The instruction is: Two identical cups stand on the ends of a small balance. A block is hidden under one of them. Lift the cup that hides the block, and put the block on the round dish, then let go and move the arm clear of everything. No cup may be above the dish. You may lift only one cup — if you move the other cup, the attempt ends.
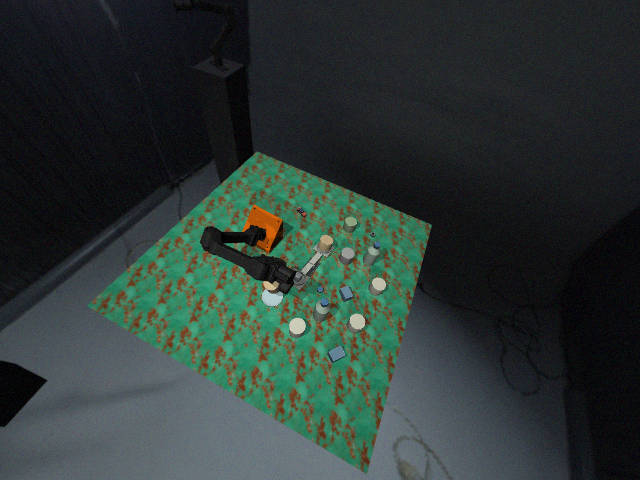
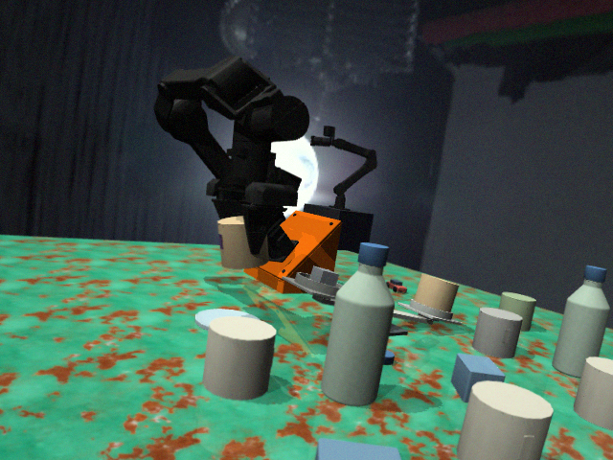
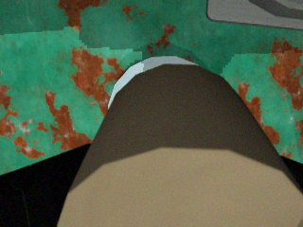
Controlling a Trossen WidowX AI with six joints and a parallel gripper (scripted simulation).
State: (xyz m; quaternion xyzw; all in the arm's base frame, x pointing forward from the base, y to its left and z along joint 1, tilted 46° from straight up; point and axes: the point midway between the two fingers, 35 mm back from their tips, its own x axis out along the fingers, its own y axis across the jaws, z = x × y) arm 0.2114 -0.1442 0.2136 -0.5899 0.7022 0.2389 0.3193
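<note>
The lifted tan cup (image 2: 238, 242) hangs upright in the air, clamped by the gripper (image 2: 261, 236). In the top view it sits directly over the edge of the pale blue round dish (image 1: 271, 298), and the wrist view shows the dish's rim peeking out past the cup. The grey block (image 2: 324, 275) rests bare on the near pan of the balance (image 1: 311, 265), just beside the dish. The second tan cup (image 1: 325, 242) stands on the balance's far pan, tilted.
</note>
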